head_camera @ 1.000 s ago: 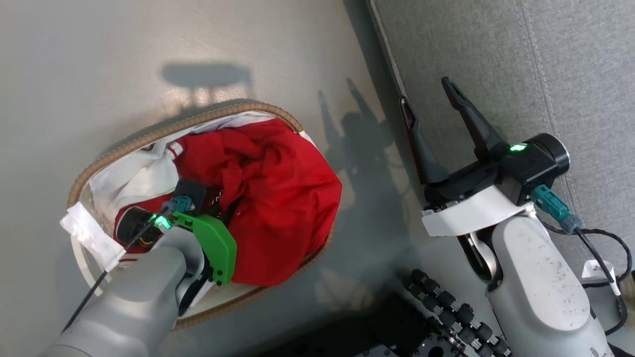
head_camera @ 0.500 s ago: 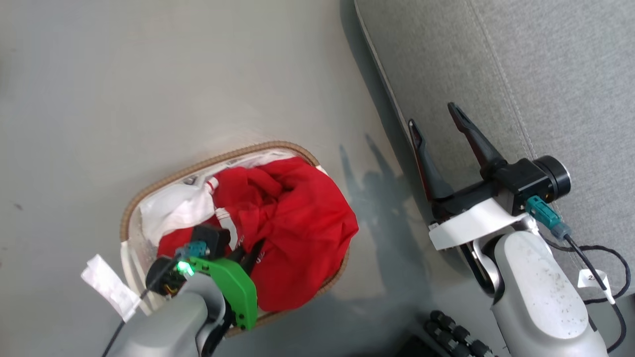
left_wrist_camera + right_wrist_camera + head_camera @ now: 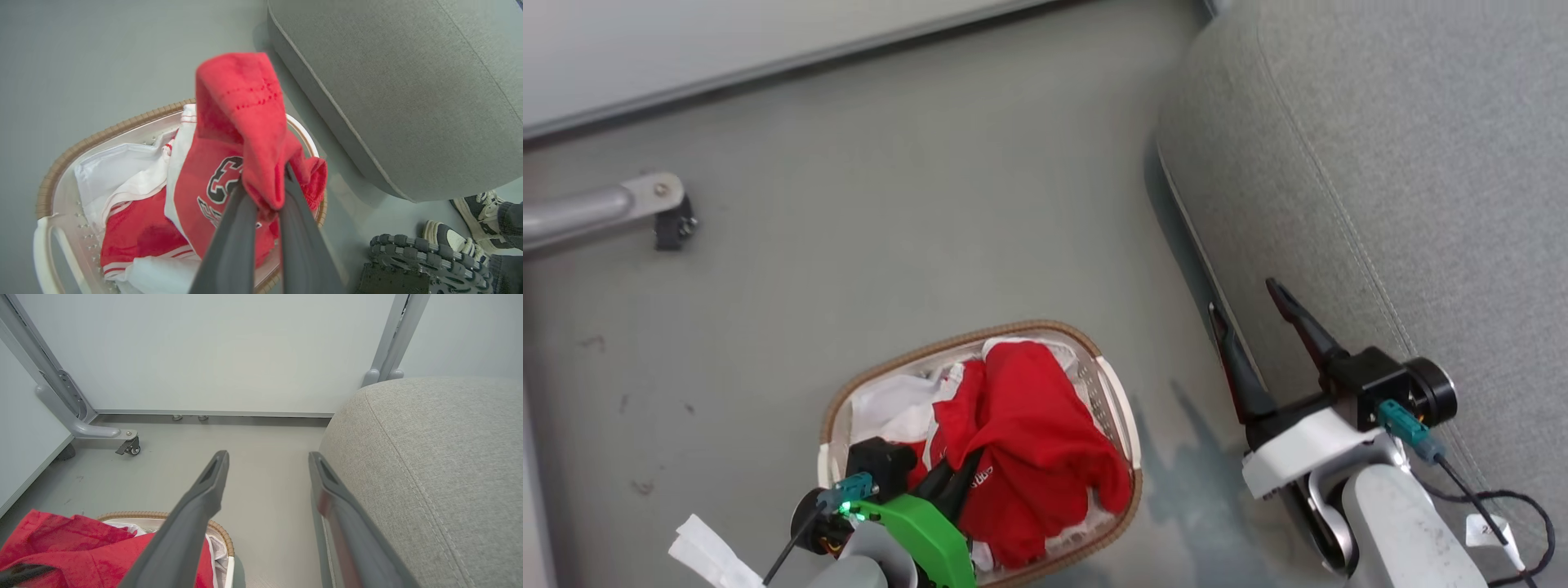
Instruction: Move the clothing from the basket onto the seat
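Pick-up: left fingers [image 3: 233, 241] clench clothing [image 3: 241, 102] above the basket [image 3: 102, 132]; right fingers [image 3: 204, 498] gape empty; next, swing onto the seat [image 3: 388, 81].

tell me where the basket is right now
In the head view the basket sits on the floor at lower centre, left of the seat, under the left gripper holding clothing.

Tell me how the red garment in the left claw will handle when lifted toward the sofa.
Probably floppy: the red garment folds limply over the left claw. Likely light, since a thin pinch holds it up. It may drag the jersey beneath it in the basket, as their folds appear to overlap.
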Robot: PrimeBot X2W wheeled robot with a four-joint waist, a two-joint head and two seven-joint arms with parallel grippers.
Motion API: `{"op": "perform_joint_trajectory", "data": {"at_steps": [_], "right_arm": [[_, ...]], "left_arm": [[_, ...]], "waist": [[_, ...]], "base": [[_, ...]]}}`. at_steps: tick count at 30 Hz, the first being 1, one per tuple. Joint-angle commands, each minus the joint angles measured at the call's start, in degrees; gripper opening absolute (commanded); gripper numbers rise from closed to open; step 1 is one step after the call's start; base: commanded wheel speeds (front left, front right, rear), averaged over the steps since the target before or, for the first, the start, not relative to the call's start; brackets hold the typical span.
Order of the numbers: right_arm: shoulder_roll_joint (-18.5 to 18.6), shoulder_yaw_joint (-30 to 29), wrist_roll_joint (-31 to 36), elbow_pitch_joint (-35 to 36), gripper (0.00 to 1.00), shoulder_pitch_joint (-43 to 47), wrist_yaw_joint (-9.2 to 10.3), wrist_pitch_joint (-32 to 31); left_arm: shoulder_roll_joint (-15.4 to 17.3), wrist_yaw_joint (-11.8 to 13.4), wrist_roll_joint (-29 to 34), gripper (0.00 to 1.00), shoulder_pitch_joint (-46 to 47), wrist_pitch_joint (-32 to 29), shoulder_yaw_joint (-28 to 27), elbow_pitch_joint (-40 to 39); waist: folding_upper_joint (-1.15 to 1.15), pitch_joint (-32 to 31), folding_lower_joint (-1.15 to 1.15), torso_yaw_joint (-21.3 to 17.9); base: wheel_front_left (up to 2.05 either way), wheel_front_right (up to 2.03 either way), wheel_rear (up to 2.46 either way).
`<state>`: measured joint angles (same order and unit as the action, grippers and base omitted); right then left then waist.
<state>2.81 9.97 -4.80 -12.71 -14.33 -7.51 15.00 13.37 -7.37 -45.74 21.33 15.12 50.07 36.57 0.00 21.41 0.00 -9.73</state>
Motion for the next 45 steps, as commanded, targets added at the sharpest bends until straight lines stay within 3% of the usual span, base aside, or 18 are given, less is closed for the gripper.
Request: {"op": "perform_joint_trajectory", "data": {"at_steps": [1,9,22,31,45], "right_arm": [[0.2,-0.2,-0.2,-0.4,1.0,1.5,0.04,0.3],[0.2,0.1,-0.9,-1.9,1.0,5.7,0.04,0.3],[0.2,2.6,-1.8,-3.2,1.0,9.7,0.04,0.3],[1.4,6.2,-0.7,-4.2,1.0,9.6,0.04,0.3],[3.6,19.9,-1.6,-6.0,1.0,-1.7,0.04,0.3]], "left_arm": [[-0.2,-0.2,1.4,0.0,-1.8,0.0,-1.2,-1.2],[-0.9,-0.2,8.4,0.0,-5.6,0.0,-10.2,-11.0],[-0.7,-0.2,15.3,0.0,-3.5,0.1,-16.2,-24.8],[-1.1,-0.2,18.3,0.0,-2.6,0.1,-16.0,-29.6],[-2.9,-0.2,17.8,0.0,-1.6,0.1,-13.5,-30.7]], "waist": [[0.0,-7.1,0.0,4.2],[0.0,-13.1,0.0,5.4],[0.0,-18.3,0.0,5.3],[0.0,-18.6,0.0,6.2],[0.0,-17.5,0.0,9.0]], "base": [[0.0,0.0,0.0],[0.0,0.0,0.0],[0.0,0.0,0.0],[0.0,0.0,0.0],[0.0,0.0,0.0]]}}
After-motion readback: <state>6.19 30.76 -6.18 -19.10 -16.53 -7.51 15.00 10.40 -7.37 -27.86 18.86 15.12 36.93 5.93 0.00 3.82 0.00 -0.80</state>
